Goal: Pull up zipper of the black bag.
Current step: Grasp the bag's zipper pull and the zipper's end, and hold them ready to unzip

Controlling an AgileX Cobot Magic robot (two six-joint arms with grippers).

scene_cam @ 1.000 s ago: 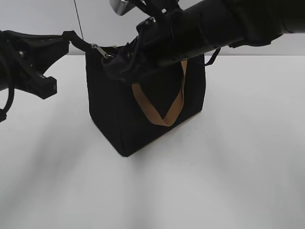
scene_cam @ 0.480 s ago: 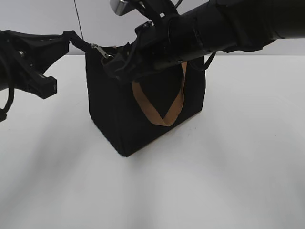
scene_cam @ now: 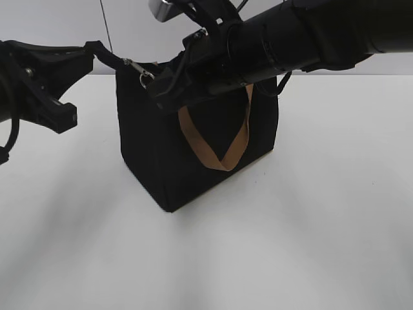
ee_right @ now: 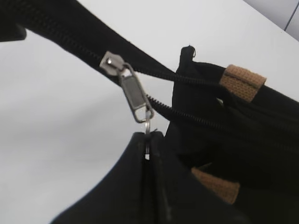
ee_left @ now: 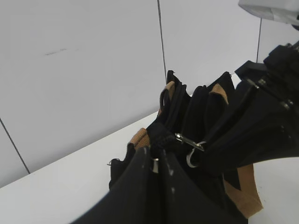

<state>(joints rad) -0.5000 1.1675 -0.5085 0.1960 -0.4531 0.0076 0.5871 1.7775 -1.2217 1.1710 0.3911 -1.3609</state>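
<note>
Black bag (scene_cam: 193,148): upright on the white table (scene_cam: 322,226), centre of frame. Zipper (ee_right: 125,84): on its track at the bag's upper-left corner. My right hand (ee_right: 148,140): pinched shut on the zipper's ring. My left hand (ee_left: 156,161): clamped on the zip-track tail, holding it taut. Step: grasping, before the pull, I judge. Next: draw the slider along the track, keeping tension.

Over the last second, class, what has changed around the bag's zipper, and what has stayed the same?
The right gripper has shifted a little along the bag's top and now pinches the ring of the zipper, whose pull hangs down in plain sight instead of lying flat. The left gripper still holds the zip track's end; the bag and its tan handle have not moved.
</note>
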